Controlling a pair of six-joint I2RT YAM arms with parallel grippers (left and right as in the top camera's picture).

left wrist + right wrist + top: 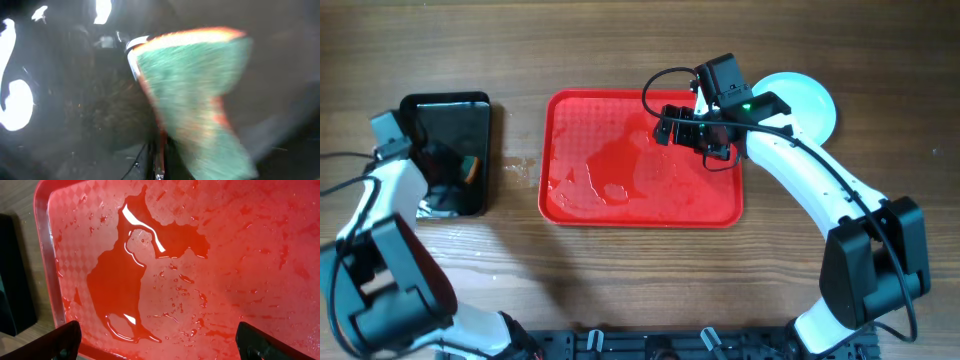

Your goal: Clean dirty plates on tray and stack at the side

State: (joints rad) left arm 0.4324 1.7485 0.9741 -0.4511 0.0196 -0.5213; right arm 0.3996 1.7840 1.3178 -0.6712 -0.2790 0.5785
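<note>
The red tray (575,120) lies mid-table, wet, with puddles (120,280) on its textured floor and no plates on it. A pale plate (810,98) rests on the table just right of the tray, partly hidden by my right arm; I cannot tell if more lie under it. My right gripper (672,128) hovers over the tray's upper right part, open and empty, with its fingertips (65,340) far apart in the right wrist view. My left gripper (465,172) is over the black tray, shut on a green and orange sponge (200,90).
A glossy black tray (445,150) sits left of the red tray. Water drops (520,165) speckle the wooden table between the two trays. The right arm reaches in from the lower right.
</note>
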